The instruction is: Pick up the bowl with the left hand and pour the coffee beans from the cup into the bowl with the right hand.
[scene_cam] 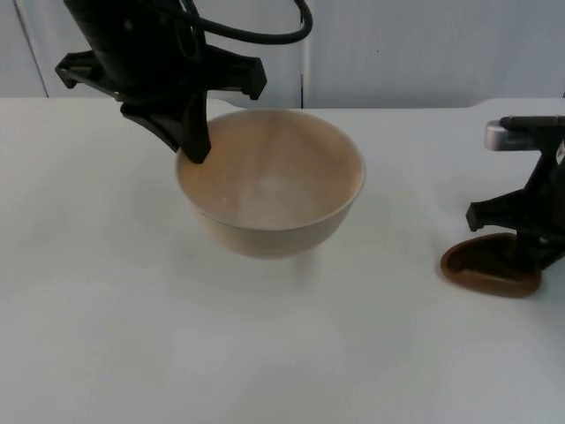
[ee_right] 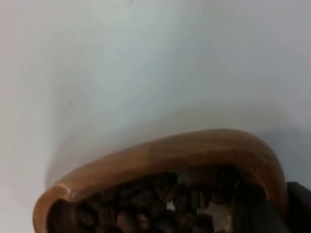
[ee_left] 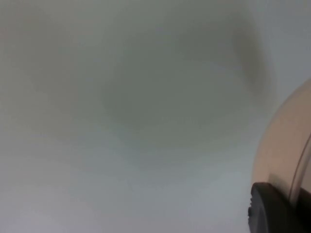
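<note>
The brown cup point(scene_cam: 491, 266) of coffee beans point(ee_right: 160, 208) sits near the table's point(scene_cam: 282, 353) right edge, with the right gripper point(scene_cam: 521, 221) pinching its rim. The cream bowl point(scene_cam: 270, 181), held at its left rim by the left gripper point(scene_cam: 190, 132), appears lifted off the table near the far edge, to the cup's left and well apart, so the right arm must carry the cup leftward. The cup's far side is hidden by the right gripper, and whether the cup has left the table is hard to tell.

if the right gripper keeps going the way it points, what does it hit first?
Probably the table: the right gripper points down, shut on the brown cup of coffee beans. The bowl in the left gripper sits aside.
</note>
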Tool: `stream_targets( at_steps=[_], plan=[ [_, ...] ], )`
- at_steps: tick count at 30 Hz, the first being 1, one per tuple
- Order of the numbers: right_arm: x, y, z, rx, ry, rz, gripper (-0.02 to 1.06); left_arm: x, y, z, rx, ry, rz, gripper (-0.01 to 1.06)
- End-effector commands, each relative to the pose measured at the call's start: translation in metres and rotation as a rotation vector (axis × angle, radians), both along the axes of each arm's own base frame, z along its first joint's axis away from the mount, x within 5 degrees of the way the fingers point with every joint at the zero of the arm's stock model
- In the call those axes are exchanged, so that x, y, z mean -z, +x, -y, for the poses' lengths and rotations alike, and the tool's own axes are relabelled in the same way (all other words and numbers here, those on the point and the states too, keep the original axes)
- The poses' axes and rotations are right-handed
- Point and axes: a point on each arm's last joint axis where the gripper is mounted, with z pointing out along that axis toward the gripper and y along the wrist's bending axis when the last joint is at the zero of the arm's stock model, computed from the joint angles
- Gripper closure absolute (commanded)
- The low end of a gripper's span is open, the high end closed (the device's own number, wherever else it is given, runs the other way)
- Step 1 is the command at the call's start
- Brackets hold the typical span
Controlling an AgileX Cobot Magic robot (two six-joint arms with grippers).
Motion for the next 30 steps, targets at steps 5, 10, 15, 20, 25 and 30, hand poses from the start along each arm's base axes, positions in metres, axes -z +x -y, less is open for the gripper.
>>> stream_targets(
  at_steps=[5, 10, 15, 20, 25, 30],
  plan=[
    [-0.013, -0.001, -0.001, 0.003, 0.005, 0.014, 1.04, -0.005, 0.000, 0.003, 0.001, -0.021, 0.014, 1.05],
    [-0.041, -0.005, 0.001, -0.008, 0.001, 0.034, 1.04, -0.005, 0.000, 0.003, 0.009, -0.019, 0.016, 1.05],
    [-0.073, -0.012, 0.004, -0.022, 0.003, 0.076, 1.04, -0.005, 0.000, 0.003, 0.009, -0.019, 0.016, 1.05],
    [-0.105, -0.023, 0.008, -0.048, -0.003, 0.104, 1.04, -0.005, 0.000, 0.003, 0.009, -0.019, 0.016, 1.05],
    [-0.139, -0.038, 0.013, -0.065, -0.006, 0.135, 1.04, -0.005, 0.000, 0.003, 0.012, -0.018, 0.017, 1.05],
    [-0.172, -0.049, 0.019, -0.067, -0.039, 0.143, 1.04, -0.005, 0.000, 0.003, 0.012, -0.018, 0.017, 1.05]
  ],
)
